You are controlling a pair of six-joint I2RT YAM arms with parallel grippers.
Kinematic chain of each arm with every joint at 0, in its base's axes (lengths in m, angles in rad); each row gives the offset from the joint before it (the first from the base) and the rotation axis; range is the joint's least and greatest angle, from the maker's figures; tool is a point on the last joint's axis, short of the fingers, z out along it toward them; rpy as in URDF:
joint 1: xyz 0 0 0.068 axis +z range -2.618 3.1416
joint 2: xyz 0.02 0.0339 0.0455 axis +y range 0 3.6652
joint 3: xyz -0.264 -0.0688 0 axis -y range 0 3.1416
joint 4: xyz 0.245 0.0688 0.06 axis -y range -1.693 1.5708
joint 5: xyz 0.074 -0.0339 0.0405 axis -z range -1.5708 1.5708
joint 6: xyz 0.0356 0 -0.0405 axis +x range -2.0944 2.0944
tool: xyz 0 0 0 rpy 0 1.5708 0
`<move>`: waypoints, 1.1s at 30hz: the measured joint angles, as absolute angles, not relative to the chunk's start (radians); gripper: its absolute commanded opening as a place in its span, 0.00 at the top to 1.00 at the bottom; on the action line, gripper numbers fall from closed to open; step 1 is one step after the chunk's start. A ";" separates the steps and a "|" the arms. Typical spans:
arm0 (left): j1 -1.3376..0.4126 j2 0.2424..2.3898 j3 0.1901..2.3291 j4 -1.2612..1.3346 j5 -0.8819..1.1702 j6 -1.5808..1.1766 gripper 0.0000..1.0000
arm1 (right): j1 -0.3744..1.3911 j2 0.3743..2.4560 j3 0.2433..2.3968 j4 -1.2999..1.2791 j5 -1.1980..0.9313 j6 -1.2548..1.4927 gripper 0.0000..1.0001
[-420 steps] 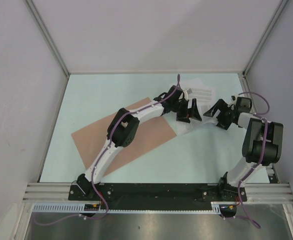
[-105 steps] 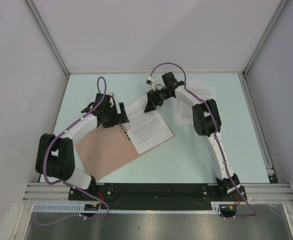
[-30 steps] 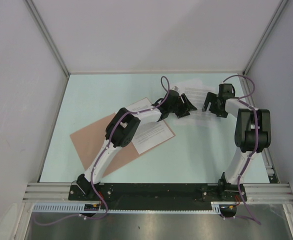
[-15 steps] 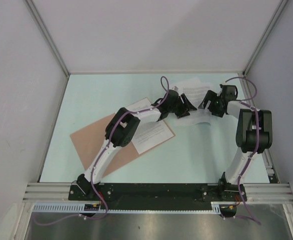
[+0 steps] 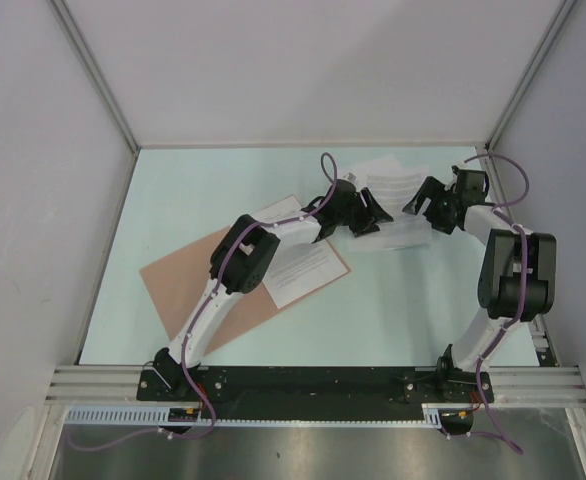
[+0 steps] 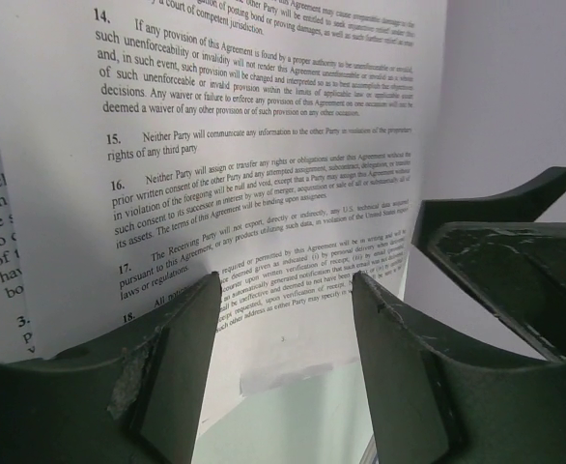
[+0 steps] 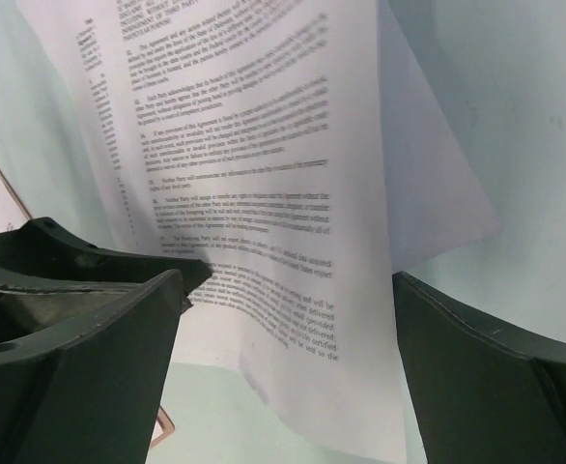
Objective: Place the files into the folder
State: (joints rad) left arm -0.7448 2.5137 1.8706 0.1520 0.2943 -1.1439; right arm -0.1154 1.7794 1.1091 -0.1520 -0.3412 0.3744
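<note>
Files (image 5: 401, 236) are lying loose near the back middle of the table (image 5: 203, 185) in the top external view. They are white with grey blocks of print, overlapping one another, and they are sitting between the two grippers. The left gripper (image 5: 367, 214) is hanging over the stack's left edge and the right gripper (image 5: 430, 206) over its right edge, both with jaws spread. One more sheet (image 5: 305, 272) is lying print side up on the right end of the folder (image 5: 198, 285). That folder is lying flat and salmon-brown under the left arm, apart from the loose stack. Only this view is giving me the folder whole.

Through the left wrist camera I am looking at a curled page (image 6: 264, 145) rising in front of the lens. Its lower edge is falling in the gap between the open fingers (image 6: 177, 377), and I am seeing no pad pressing on it. I am reading numbered clauses 14 to 17 of an agreement here, which the overhead picture is not resolving. A black finger of the other gripper is poking in at the right.

Through the right wrist camera a printed page (image 7: 264, 174) is bowing across the wide gap between that gripper's fingers (image 7: 495, 377). The jaws are standing open, clamping nothing. Pale green table is showing beyond the page's right edge.
</note>
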 measured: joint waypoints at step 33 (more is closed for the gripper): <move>-0.742 2.514 1.866 0.156 0.305 -1.143 0.37 | -0.141 1.772 1.076 -0.102 -0.424 0.449 0.11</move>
